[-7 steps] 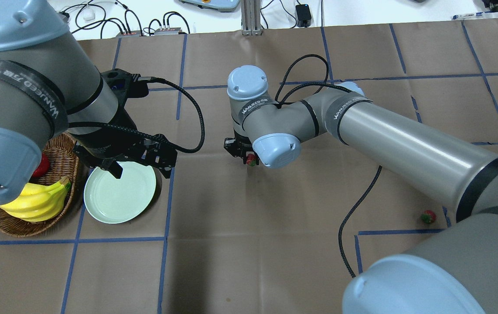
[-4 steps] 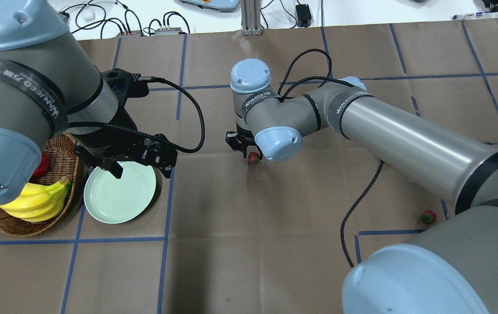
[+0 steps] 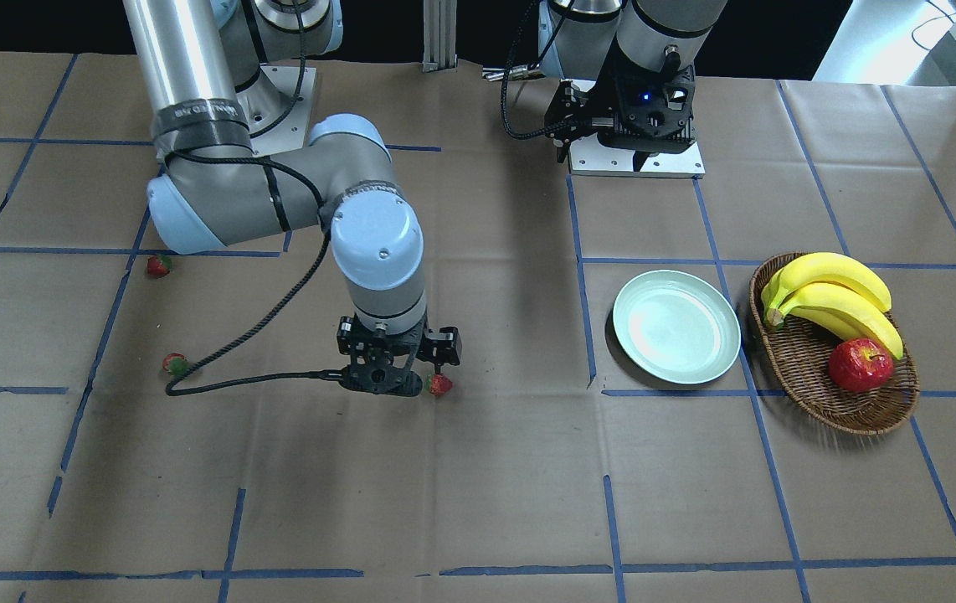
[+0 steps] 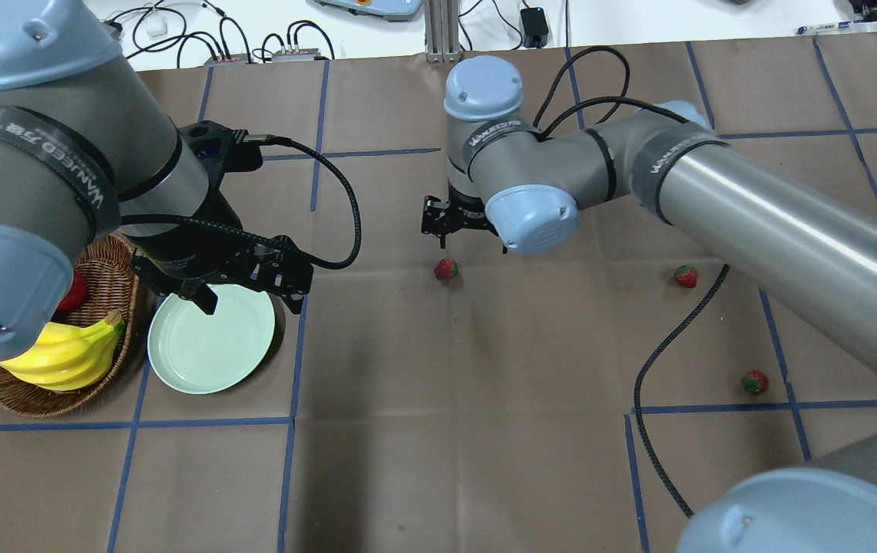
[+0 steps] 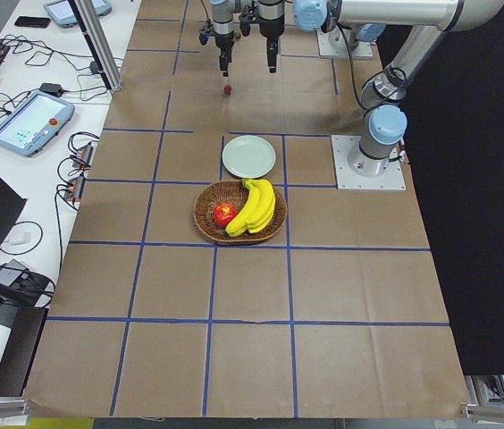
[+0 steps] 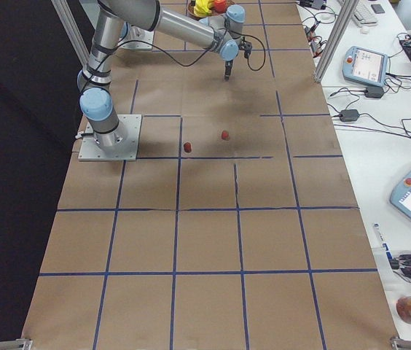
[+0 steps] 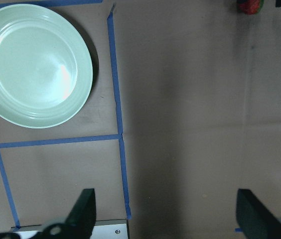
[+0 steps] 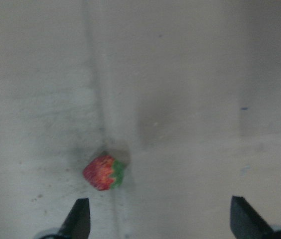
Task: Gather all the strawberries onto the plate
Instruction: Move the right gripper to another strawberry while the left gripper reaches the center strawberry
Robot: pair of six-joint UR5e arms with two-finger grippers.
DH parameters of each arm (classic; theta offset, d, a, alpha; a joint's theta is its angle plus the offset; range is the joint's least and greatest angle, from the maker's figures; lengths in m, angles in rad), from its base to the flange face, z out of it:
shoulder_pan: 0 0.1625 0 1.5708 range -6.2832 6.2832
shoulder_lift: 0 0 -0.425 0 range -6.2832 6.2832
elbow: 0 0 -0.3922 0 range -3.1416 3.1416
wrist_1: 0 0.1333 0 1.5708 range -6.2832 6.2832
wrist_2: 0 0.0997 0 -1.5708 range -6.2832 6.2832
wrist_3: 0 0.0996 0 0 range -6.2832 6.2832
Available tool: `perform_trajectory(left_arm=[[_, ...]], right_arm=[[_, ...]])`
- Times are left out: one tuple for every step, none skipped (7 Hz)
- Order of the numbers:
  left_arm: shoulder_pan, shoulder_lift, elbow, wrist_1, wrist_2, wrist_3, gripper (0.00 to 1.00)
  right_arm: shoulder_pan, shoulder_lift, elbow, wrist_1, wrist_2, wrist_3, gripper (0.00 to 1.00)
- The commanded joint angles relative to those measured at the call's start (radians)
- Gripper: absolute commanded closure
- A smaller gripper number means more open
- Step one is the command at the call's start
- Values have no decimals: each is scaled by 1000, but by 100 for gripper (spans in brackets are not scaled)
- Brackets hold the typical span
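The right tool is held above the desk near its middle, fingers spread wide, nothing gripped. One strawberry is left lying just below it, not touched. A second strawberry and a third strawberry are scattered toward the desk's right end, apart from each other. The plate is parked toward the left end, just beside a basket. The left tool is held up by the plate, wide open too, nothing in it.
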Motion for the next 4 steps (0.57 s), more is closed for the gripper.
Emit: perform_trajectory(left_arm=[[0, 0, 0, 0, 0, 0, 0], [0, 0, 0, 0, 0, 0, 0], [0, 1, 0, 0, 0, 0, 0], [0, 0, 0, 0, 0, 0, 0]], right_arm=[[-159, -138, 46, 127, -9, -213, 0], [-224, -180, 118, 118, -13, -305, 0], [-304, -221, 175, 104, -39, -387, 0], [-408, -244, 218, 104, -64, -501, 0]])
